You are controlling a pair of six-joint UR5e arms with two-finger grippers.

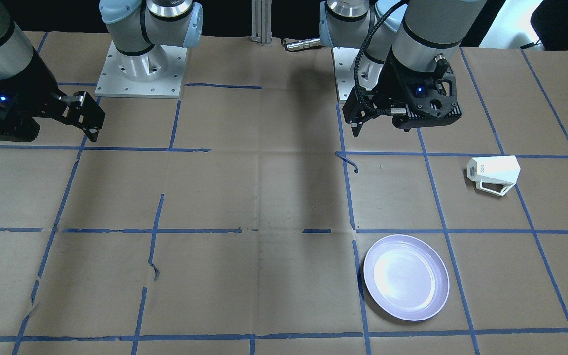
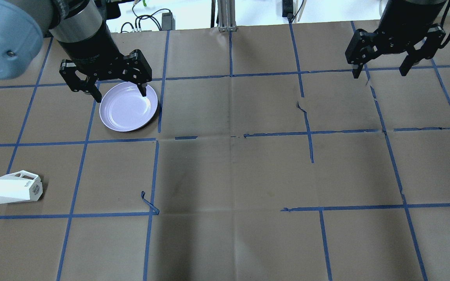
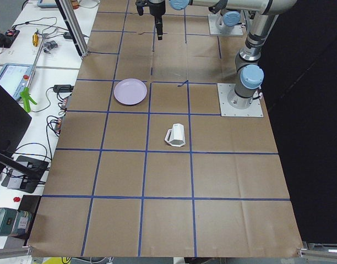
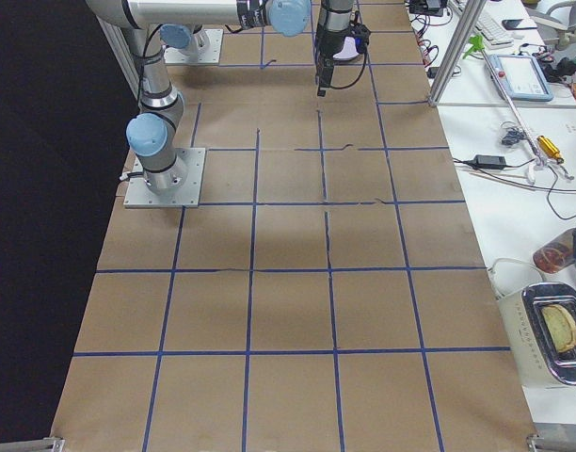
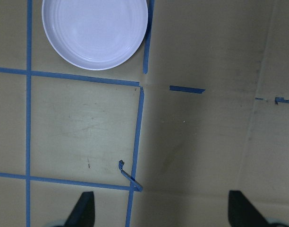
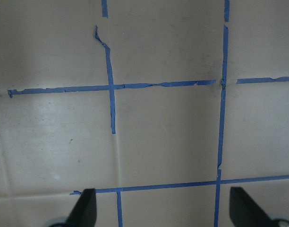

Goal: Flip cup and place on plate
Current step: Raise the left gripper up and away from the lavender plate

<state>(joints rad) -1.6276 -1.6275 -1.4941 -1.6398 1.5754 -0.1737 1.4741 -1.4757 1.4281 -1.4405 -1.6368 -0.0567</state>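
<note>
The white faceted cup (image 1: 493, 173) lies on its side on the brown paper, handle toward the operators' side; it also shows in the overhead view (image 2: 16, 187) and the exterior left view (image 3: 175, 135). The lavender-white plate (image 1: 406, 277) sits empty, apart from the cup; it also shows in the overhead view (image 2: 128, 113), the exterior left view (image 3: 130, 91) and the left wrist view (image 5: 95, 30). My left gripper (image 2: 120, 93) hangs high over the table, open and empty, its fingertips (image 5: 83, 208) spread wide. My right gripper (image 2: 379, 72) is open and empty, far from both, over bare paper (image 6: 161, 208).
Brown paper with a blue tape grid (image 2: 231, 74) covers the table. A loose curl of tape (image 2: 149, 203) sticks up near the middle. Both arm bases (image 1: 141, 74) stand at the robot's edge. Cables and devices (image 3: 25, 99) lie beyond the table's far edge.
</note>
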